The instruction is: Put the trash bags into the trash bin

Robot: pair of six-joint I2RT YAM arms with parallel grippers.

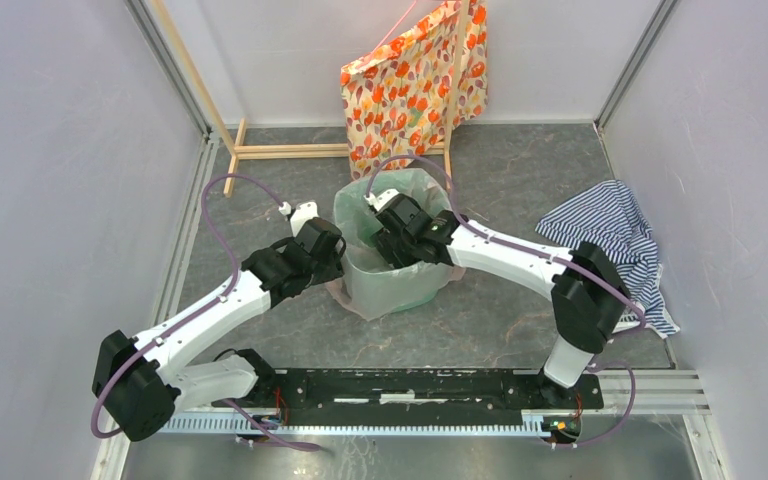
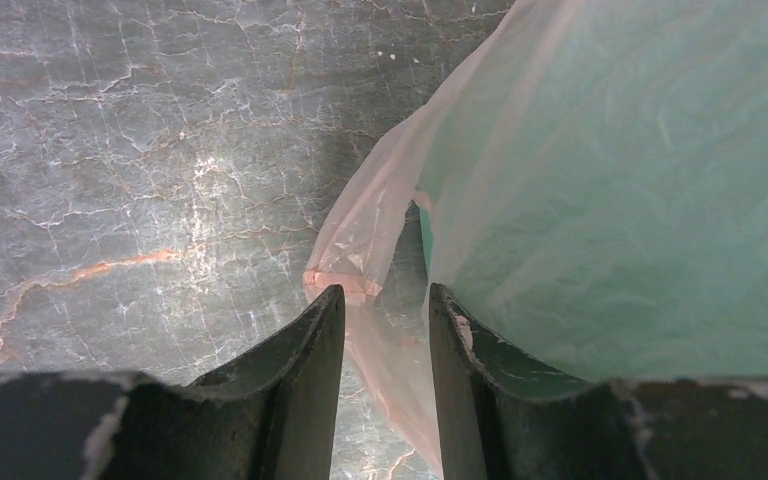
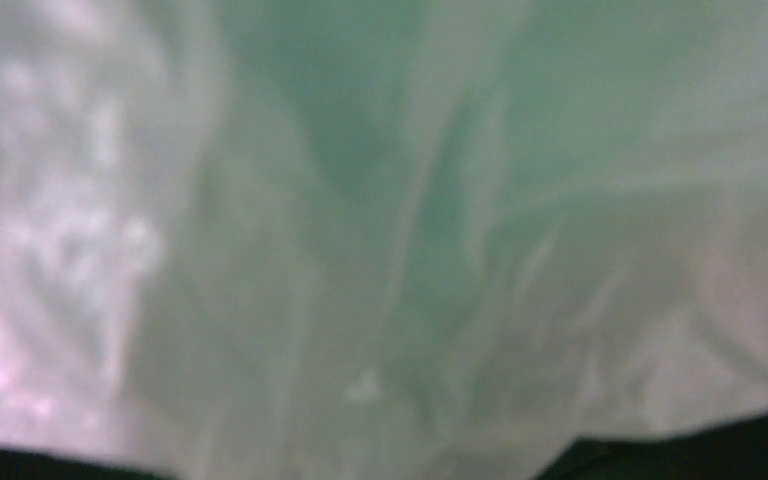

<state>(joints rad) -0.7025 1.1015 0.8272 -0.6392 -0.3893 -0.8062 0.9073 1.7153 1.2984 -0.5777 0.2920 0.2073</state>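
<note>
Your left end effector [image 2: 387, 290] points down at the bench [image 1: 520, 320], hard against the outer wall of the trash bin [image 1: 415, 285] on its 9 o'clock side. Its jaws stand partly apart. The loose pinkish hem of the trash bag [image 2: 600, 170] hangs in the gap and brushes the left finger, but nothing is clamped.

Your right end effector [image 1: 392, 218] reaches in from 3 o'clock and dips into the bin's mouth. Its wrist view is filled with blurred film and the fingers are buried. The jaws seem spread wide, with no sign of a grip.

The bin stands upright at the middle of the bench, midway between your two arms.

I judge this to be the seating step. The bag is in the bin and folded over the rim, and the right side is pressing it into the hollow. Next, you likely need to close the left jaws on that hem and draw it down the wall. Keep the right arm low so the film does not lift out.

The bag is thin, translucent and crinkled. It looks milky over the mint-green wall and pink where it is doubled. Expect it to slip and cling.

An orange floral cloth [image 1: 415, 90] hangs at 12 o'clock.
</note>
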